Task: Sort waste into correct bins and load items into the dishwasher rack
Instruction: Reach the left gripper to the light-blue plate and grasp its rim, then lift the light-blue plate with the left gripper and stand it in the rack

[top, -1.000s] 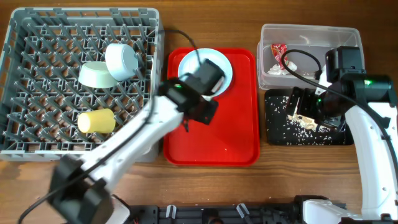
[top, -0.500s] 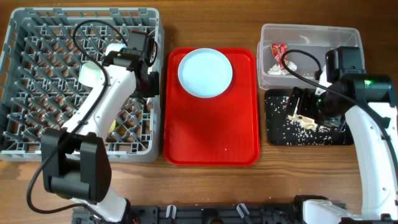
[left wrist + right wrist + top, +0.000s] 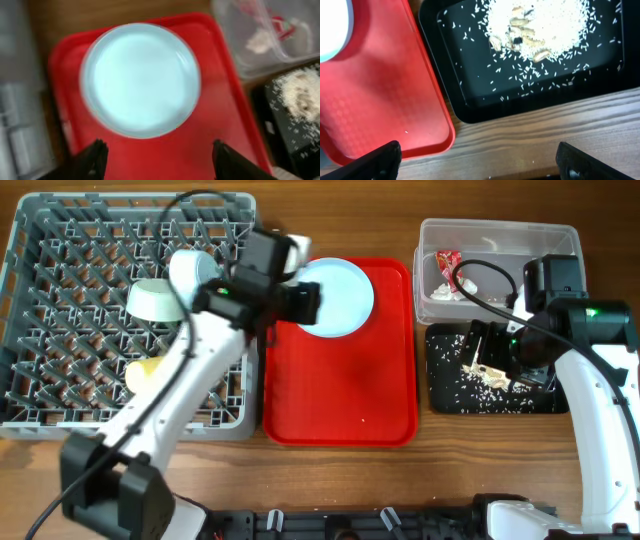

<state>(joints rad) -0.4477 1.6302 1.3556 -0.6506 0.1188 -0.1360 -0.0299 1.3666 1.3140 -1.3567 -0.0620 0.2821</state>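
- Two bowls, a pale blue bowl [image 3: 192, 276] and a mint-green bowl [image 3: 155, 301], stand with the yellow cup [image 3: 145, 371] in the dishwasher rack [image 3: 60, 310], left.
- Pale blue plate [image 3: 140, 80] lies on the far end of the red tray [image 3: 340, 395]; left gripper [image 3: 157, 160], fingers spread, hovers at the plate's left rim.
- Right gripper [image 3: 480, 160], spread wide, hangs over the black tray [image 3: 450, 398] holding rice scraps [image 3: 540, 22].
- Wrapper [image 3: 445, 260] lies in the clear tub [image 3: 500, 232].
- Wooden table [image 3: 450, 475]; open red surface near of the plate.

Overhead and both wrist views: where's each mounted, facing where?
Overhead: above the table, facing straight down; both arms, large grey pegged plastic crate, flat red plastic tray.
Left wrist: on left arm, facing down at pale blue round plate; open left pincer at bottom.
Right wrist: facing down at shallow black rectangular tray of whitish rice-like scraps; open right pincer at bottom.
Shared: both wrist views catch red tray and plate.
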